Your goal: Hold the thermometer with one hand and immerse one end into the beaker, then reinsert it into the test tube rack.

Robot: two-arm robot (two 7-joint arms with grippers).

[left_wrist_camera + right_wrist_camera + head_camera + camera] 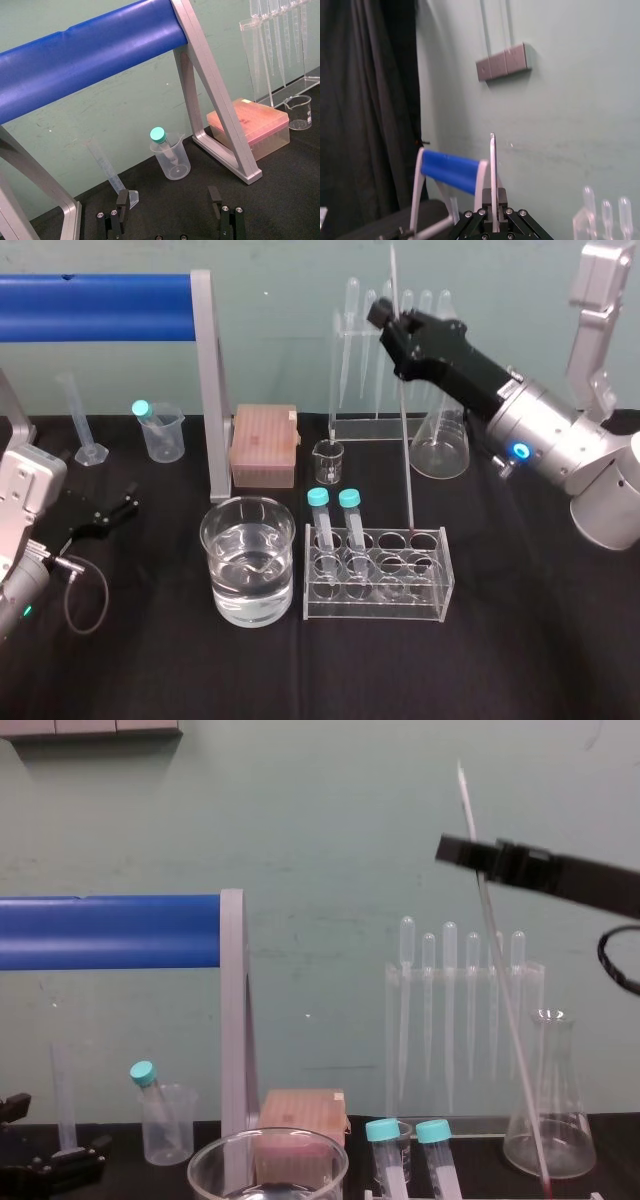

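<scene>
Black cloth-covered surface (520,640). Front: water-filled large beaker (247,560) just beside the clear test tube rack (378,575). Rear, left to right: graduated cylinder (82,420), small plastic beaker (163,432), grey frame leg (212,400), pink box (264,445), small glass beaker (328,462), pipette stand (385,425), conical flask (440,445).

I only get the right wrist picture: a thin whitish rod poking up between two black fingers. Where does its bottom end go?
Observer: The thermometer, clamped in the right gripper, slants down so its reddish tip meets a hole near the right end of the test tube rack.
Operator: Is there water near it?
Observer: A large beaker of clear liquid stands just left of the rack.
Operator: And the other arm?
Observer: The left gripper sits open and empty, low at the left edge of the table.
</scene>
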